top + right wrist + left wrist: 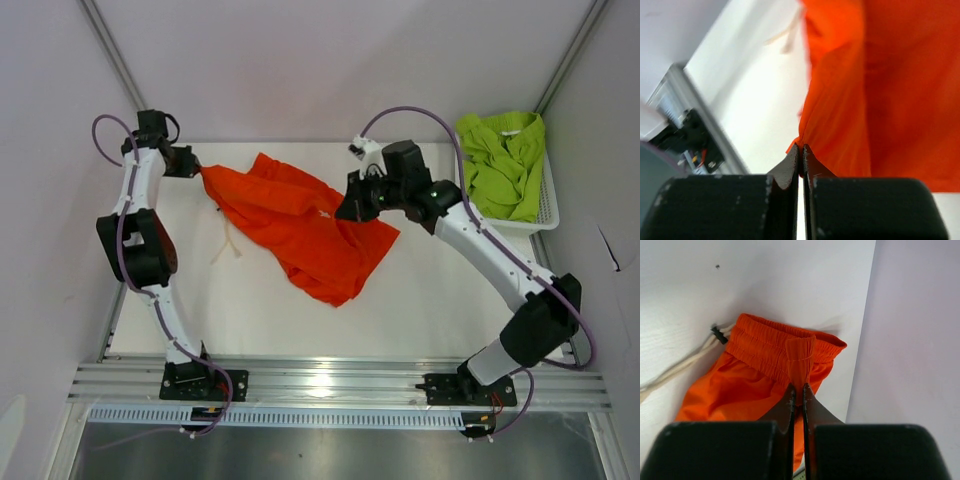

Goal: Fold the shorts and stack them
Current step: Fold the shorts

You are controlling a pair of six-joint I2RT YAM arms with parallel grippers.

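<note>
White table (430, 300) is taking up most of top view, w/ both arms reaching in from near edge. Left arm (135, 240) is standing along the left side, wrist at the far-left corner; right arm (490, 250) is angling in from the near-right twd table centre. Orange shorts (300, 225) are lying spread and rumpled across mid-table, far-left to centre-right, cloth spanning btwn the two grippers, lower part sagging onto the surface. Lime green shorts (500, 160) are sitting bunched in the white mesh basket (548, 200) at far-right corner, well apart from the orange pair, no gripper on them. Left gripper (798, 392) is pinching a hemmed edge of the orange shorts (770, 340), jaws closed down to nearly nothing w/ orange cloth btwn the tips. Right gripper (800, 150) is likewise clamped tight, tips nipping an edge of the orange fabric, which is filling the right half of that wrist view. White drawstring (685, 365) is trailing out of the waistband onto the table, to the near right of the left gripper's pinch. Tiny white mark (322, 214) is showing on the orange cloth just beside the right gripper; too small to read.
</note>
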